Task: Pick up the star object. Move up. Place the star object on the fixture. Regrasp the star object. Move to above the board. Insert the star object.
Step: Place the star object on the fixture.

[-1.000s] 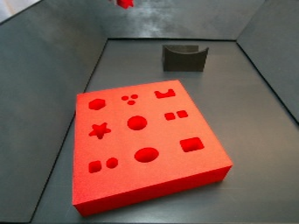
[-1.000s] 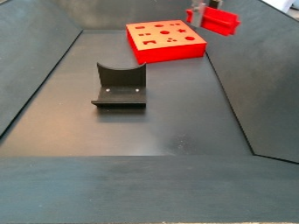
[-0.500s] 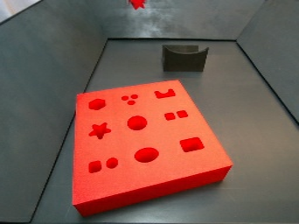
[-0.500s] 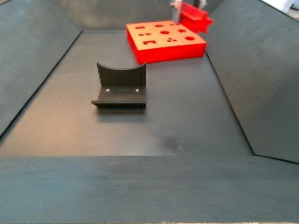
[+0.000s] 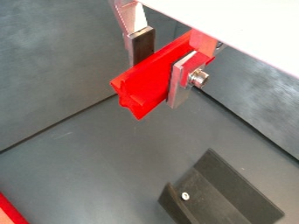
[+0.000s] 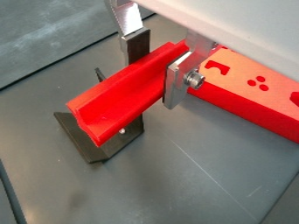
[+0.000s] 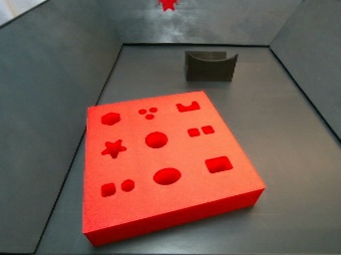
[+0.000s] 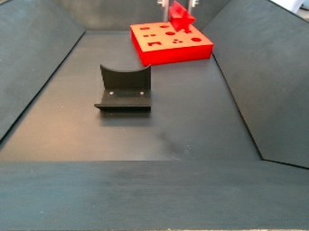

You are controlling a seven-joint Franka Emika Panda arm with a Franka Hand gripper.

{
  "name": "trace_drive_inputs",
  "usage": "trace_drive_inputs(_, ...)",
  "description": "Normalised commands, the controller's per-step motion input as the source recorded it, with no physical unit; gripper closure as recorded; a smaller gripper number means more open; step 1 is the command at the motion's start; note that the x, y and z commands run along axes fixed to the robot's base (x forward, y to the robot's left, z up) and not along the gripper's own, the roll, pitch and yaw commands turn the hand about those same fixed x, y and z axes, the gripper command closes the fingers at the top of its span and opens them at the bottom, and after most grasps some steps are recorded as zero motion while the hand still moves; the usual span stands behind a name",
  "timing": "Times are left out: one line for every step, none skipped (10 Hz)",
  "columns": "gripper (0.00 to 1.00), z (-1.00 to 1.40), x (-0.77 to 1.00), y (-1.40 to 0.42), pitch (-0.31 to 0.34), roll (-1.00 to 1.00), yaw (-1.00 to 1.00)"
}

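My gripper [image 5: 162,66] is shut on the star object [image 5: 149,80], a long red bar with a star-shaped end, held across its sides between a dark pad and a silver plate; it also shows in a wrist view [image 6: 117,96]. In both side views the star object [image 7: 170,5] [image 8: 180,16] hangs high in the air. The red board [image 7: 173,199] [image 8: 169,54] has several shaped holes, with the star hole [image 7: 115,149] on one side. In a side view the piece hangs in front of the board's far part.
The fixture [image 7: 210,64] [image 8: 123,88], a dark bracket on a base plate, stands on the grey floor apart from the board. It shows under the gripper in both wrist views [image 5: 222,192] [image 6: 105,144]. Sloped grey walls enclose the floor.
My gripper has carried the star object sideways, still high up, towards the fixture's side. Board and fixture have not moved.
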Motion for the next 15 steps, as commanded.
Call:
trace_drive_inputs(1.00,-0.05,1.00,0.14,-0.046,-1.00,-0.13)
trace_drive_inputs(1.00,-0.05,1.00,0.16,-0.049,-1.00,-0.12)
trace_drive_inputs(1.00,-0.05,1.00,0.16,-0.047,-1.00,-0.11)
trace_drive_inputs(1.00,-0.04,1.00,0.13,-0.042,-1.00,-0.11)
trace_drive_inputs(1.00,-0.03,1.00,0.12,-0.027,-1.00,-0.11)
trace_drive_inputs(1.00,-0.02,1.00,0.11,-0.016,-1.00,-0.11)
trace_drive_inputs(1.00,-0.01,0.98,0.10,0.010,-1.00,-0.11)
trace_drive_inputs(1.00,-0.01,0.87,0.08,0.021,-1.00,-0.11)
trace_drive_inputs(1.00,-0.01,0.76,0.06,0.029,-1.00,-0.11)
trace_drive_inputs(1.00,-0.01,0.65,0.06,0.037,-1.00,-0.11)
trace_drive_inputs(1.00,-0.01,0.47,0.05,0.050,-1.00,-0.12)
trace_drive_inputs(1.00,-0.01,0.40,0.05,0.057,-1.00,-0.13)
trace_drive_inputs(1.00,-0.01,0.30,0.05,0.056,-0.90,-0.12)
trace_drive_inputs(1.00,-0.01,0.16,0.05,0.049,-0.68,-0.11)
trace_drive_inputs(1.00,-0.01,0.05,0.05,0.032,-0.45,-0.10)
